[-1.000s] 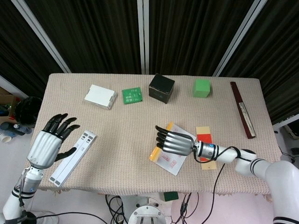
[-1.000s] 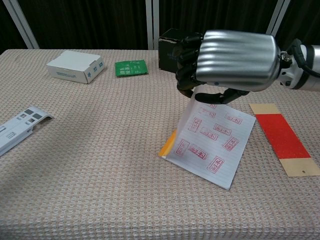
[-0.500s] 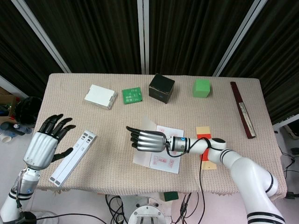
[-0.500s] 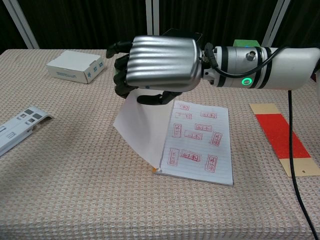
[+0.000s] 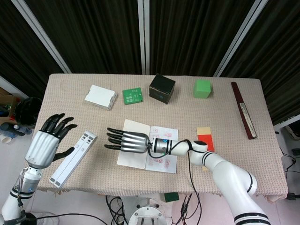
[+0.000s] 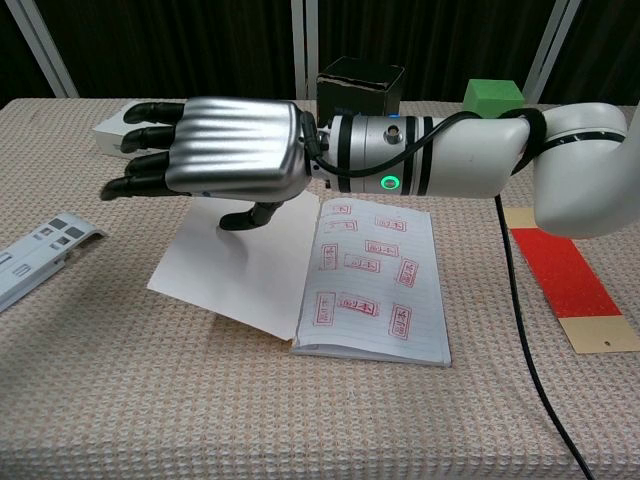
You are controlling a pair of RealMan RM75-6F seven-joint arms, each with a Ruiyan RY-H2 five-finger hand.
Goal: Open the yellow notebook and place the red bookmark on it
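Observation:
The yellow notebook point(image 5: 161, 152) point(image 6: 370, 280) lies open near the table's front middle. Its right page carries red stamps, and its blank left leaf point(image 6: 235, 275) is spread almost flat. My right hand point(image 5: 124, 140) point(image 6: 225, 150) hovers over that left leaf, palm down with fingers stretched out to the left. Only the thumb dips toward the paper, and the hand holds nothing. The red bookmark point(image 5: 205, 142) point(image 6: 560, 270) lies flat to the right of the notebook, under my right forearm in the head view. My left hand point(image 5: 47, 143) hangs open and empty over the table's left edge.
A white ribbed strip point(image 5: 73, 158) point(image 6: 40, 250) lies at the front left. Along the back stand a white box point(image 5: 101, 97), a green card point(image 5: 132, 95), a black box point(image 5: 162, 87) and a green cube point(image 5: 202, 88). A long dark bar point(image 5: 243, 110) lies at the right edge.
My right hand swept left across the notebook, carrying the cover and leaf from upright to nearly flat on the left. It has let go and spread its fingers. The left hand barely moved.

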